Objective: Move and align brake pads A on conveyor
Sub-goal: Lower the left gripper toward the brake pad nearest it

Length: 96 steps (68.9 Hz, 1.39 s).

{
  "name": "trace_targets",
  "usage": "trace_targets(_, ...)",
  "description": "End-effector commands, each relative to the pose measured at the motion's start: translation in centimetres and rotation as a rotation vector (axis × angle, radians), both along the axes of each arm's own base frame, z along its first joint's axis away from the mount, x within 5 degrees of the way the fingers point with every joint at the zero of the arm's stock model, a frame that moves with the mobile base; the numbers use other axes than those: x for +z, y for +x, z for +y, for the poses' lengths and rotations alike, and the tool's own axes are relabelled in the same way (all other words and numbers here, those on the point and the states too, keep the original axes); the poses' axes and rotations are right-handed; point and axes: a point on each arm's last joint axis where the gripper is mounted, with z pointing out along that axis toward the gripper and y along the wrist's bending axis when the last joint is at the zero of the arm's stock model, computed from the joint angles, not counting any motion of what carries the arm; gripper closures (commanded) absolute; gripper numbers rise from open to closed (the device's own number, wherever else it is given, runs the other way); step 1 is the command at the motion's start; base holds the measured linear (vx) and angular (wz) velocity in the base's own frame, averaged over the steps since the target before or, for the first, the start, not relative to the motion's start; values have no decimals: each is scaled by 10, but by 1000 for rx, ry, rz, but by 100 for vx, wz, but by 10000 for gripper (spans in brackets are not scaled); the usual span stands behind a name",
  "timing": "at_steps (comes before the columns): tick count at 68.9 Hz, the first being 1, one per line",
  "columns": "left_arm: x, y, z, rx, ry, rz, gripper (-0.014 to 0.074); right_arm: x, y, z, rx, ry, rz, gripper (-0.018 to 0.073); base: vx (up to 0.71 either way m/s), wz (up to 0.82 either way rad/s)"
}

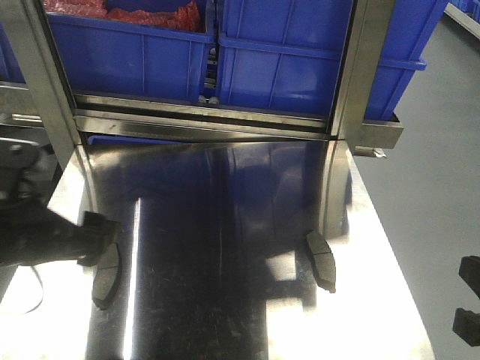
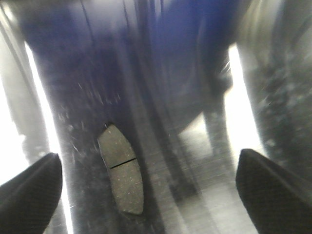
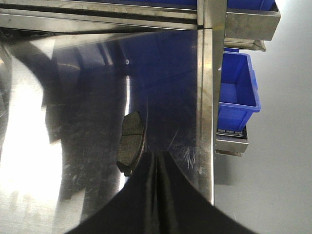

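Note:
Two brake pads A lie on a shiny conveyor. One pad (image 1: 106, 279) (image 2: 121, 168) is at the left, a thin groove across its middle. My left gripper (image 1: 96, 241) (image 2: 151, 195) hovers over it, open wide, and the pad lies nearer the left finger (image 2: 29, 195). The other pad (image 1: 322, 259) (image 3: 131, 141) lies near the conveyor's right edge. My right gripper (image 3: 157, 158) is shut with nothing in it, its tips just right of that pad's near end in the wrist view.
Blue bins (image 1: 285, 67) stand behind a steel frame rail (image 1: 202, 120) at the back, one with red contents (image 1: 150, 15). Steel uprights (image 1: 364, 67) rise at both sides. A small blue bin (image 3: 236, 92) sits on a low shelf past the conveyor's right edge. Grey floor (image 1: 435, 187) lies to the right.

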Motion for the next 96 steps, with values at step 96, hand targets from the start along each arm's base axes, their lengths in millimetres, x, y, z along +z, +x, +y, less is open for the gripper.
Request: trace_targets(96,-95,98,-16,173,81,507,266,14,4,0,-1,8,-88,569,0,0)
